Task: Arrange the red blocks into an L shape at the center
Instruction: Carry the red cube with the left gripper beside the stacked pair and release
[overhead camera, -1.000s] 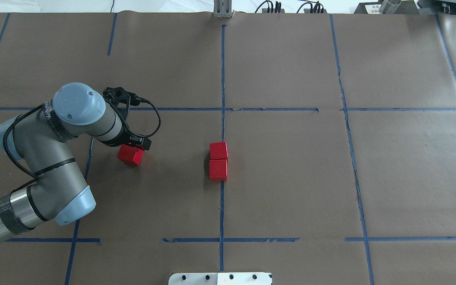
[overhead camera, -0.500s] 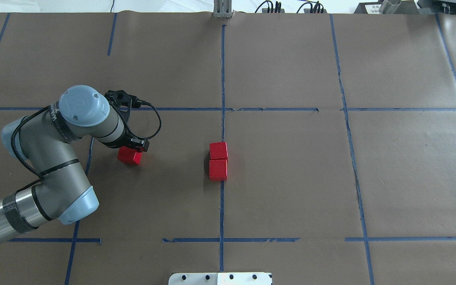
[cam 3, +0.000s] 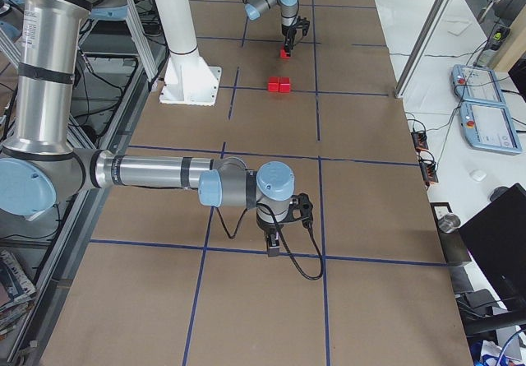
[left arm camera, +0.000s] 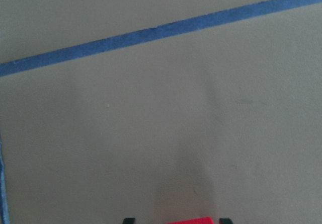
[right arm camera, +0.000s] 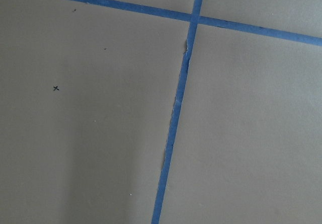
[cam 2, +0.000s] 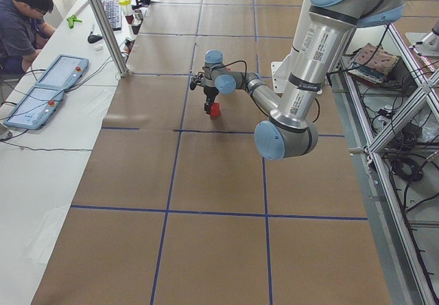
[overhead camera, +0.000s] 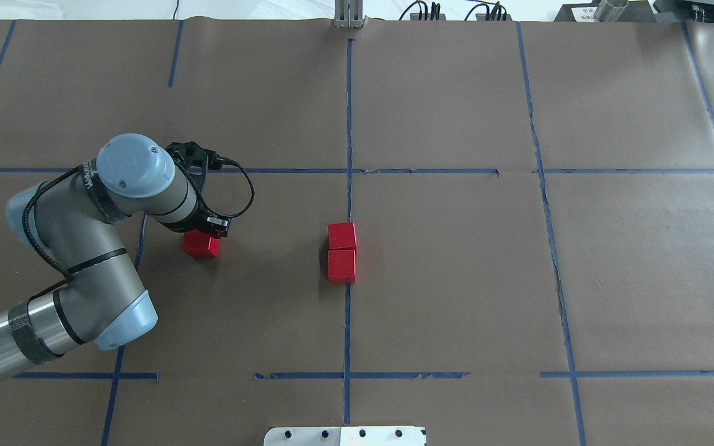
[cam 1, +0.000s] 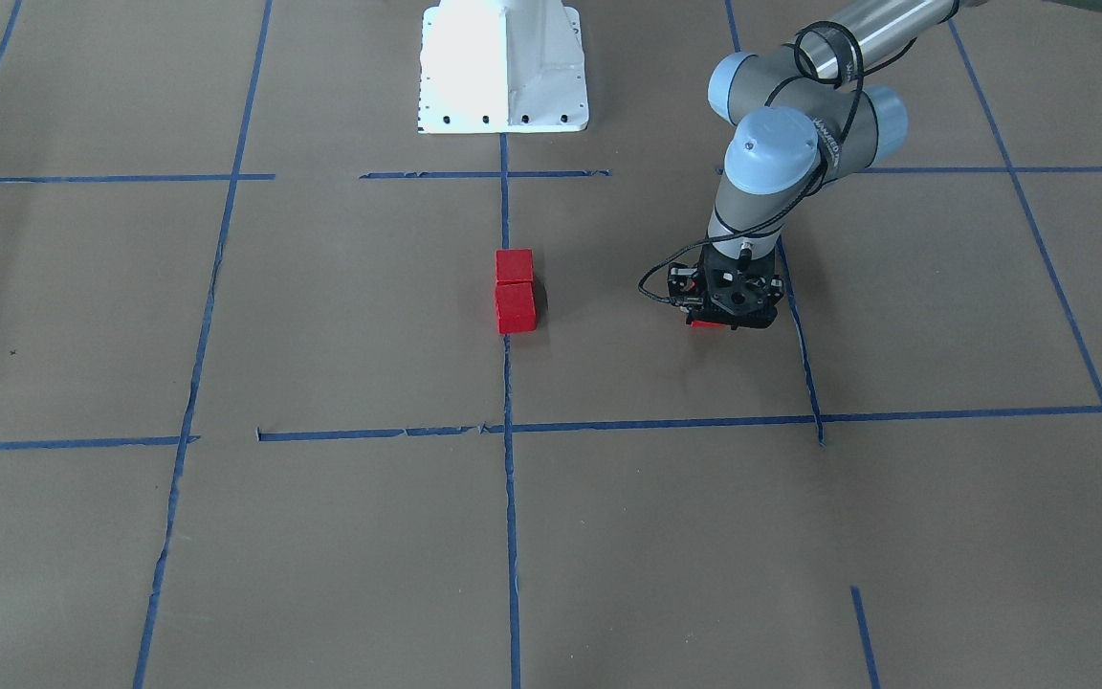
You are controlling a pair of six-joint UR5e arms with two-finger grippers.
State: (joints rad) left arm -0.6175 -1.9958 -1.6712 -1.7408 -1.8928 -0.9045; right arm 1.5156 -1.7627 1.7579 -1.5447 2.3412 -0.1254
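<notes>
My left claw (cam 1: 725, 308) points straight down over the loose red cube (overhead camera: 201, 246), left of middle in the overhead frame and in the right half of the front-facing frame, where only a red sliver shows under my wrist. In my left wrist view the cube's top edge sits at the bottom margin between my two fingertips (left arm camera: 129, 220). There is bare paper on either side of it, more on the left, so my jaws stand apart around the cube and are not pressed on it. The cube has no long axis, and its faces look roughly square to the tape grid. The other two cubes are at the centre (overhead camera: 382, 254), well to the right of my claw in the overhead frame. The upper cube (overhead camera: 341, 235) and the lower cube (overhead camera: 341, 266) touch face to face. Their shared long axis runs up and down the frame along the middle blue tape line (overhead camera: 349, 111), which they cover while sitting slightly to its left. The loose cube lies about level with their seam. My right claw (cam 3: 274, 243) hangs low in the exterior right frame by a tape crossing, and I cannot tell how its jaws stand.
</notes>
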